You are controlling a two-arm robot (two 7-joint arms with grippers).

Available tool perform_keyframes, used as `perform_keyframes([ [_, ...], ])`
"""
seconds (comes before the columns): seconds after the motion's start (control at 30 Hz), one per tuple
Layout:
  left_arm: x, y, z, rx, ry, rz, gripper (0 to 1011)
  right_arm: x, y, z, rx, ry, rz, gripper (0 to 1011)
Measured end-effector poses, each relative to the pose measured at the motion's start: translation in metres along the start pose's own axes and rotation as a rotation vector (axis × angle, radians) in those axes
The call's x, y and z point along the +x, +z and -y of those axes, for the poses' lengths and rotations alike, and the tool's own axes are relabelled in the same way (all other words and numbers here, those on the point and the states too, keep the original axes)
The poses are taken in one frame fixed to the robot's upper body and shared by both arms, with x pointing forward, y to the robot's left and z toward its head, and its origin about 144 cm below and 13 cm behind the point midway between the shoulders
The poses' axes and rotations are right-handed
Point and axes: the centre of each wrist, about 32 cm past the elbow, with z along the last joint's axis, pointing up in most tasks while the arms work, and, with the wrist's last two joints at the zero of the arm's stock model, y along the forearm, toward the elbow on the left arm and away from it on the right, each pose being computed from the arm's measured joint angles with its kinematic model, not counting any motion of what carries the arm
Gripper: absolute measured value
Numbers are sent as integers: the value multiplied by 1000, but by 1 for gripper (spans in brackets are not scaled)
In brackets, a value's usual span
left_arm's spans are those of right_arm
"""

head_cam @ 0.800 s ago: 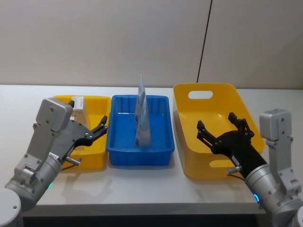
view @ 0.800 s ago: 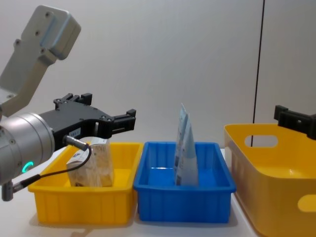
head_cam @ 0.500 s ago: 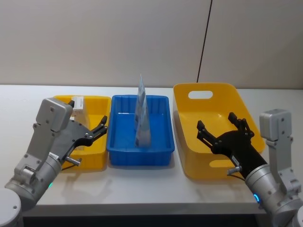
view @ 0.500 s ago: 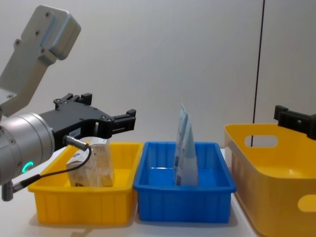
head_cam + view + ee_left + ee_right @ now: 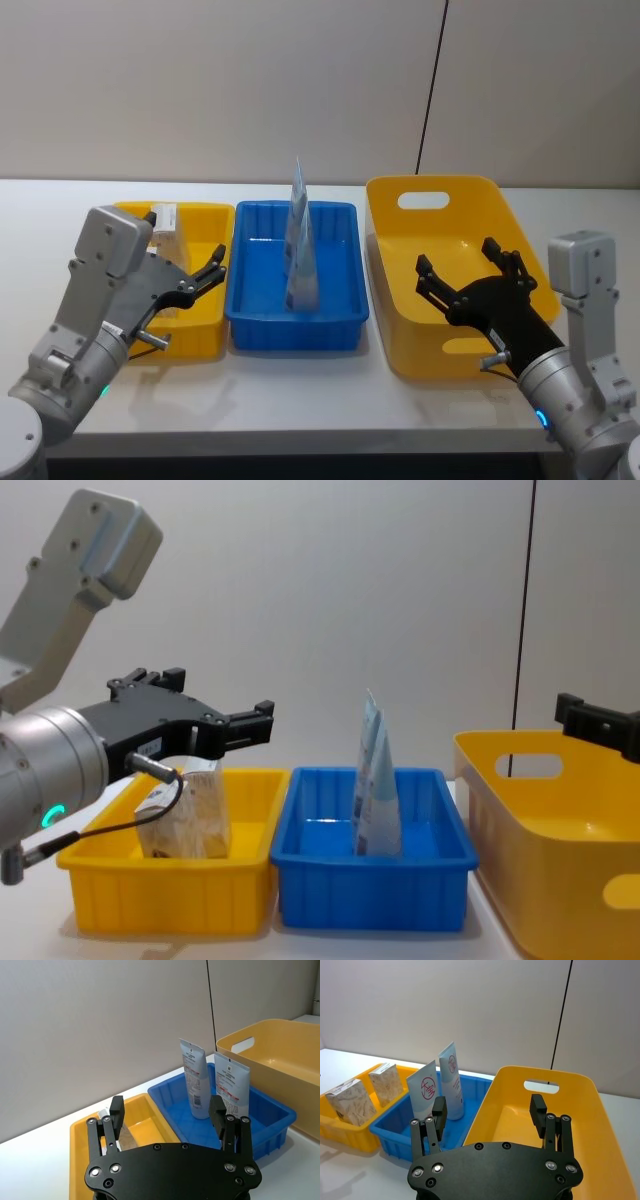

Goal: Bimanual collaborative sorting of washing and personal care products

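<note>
Showed two tubes (image 5: 300,245) upright in the blue tray (image 5: 295,325), between empty pincers both spread wide, likely nearer the left pincer (image 5: 166,1110) above the cartons (image 5: 185,815) than the right pincer (image 5: 460,258) above the basket (image 5: 470,181).

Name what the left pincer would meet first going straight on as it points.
The left pincer would probably meet the upright light-blue tubes in the blue tray; depth is unclear.

We count two light-blue and white tubes (image 5: 451,1079), two beige cartons (image 5: 352,1102), one blue tray (image 5: 295,330), one small yellow tray (image 5: 200,335), one large yellow bin (image 5: 415,355), one table (image 5: 300,390), and two of the robot's own: left hand (image 5: 166,1107), right hand (image 5: 488,1105).
</note>
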Motion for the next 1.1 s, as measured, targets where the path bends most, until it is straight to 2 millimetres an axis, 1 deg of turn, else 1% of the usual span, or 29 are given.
perform_keyframes([
  [0.43, 12, 15, -3, 68, -7, -18, 1002, 0, 0, 0, 0, 0, 0, 1000],
  [0.67, 20, 18, -4, 116, 2, -44, 1001, 0, 0, 0, 0, 0, 0, 1000],
  [0.93, 31, 14, 1, 163, 19, -94, 1002, 0, 0, 0, 0, 0, 0, 1000],
  [1.1, 40, 8, 7, 181, 34, -132, 1002, 0, 0, 0, 0, 0, 0, 1000],
])
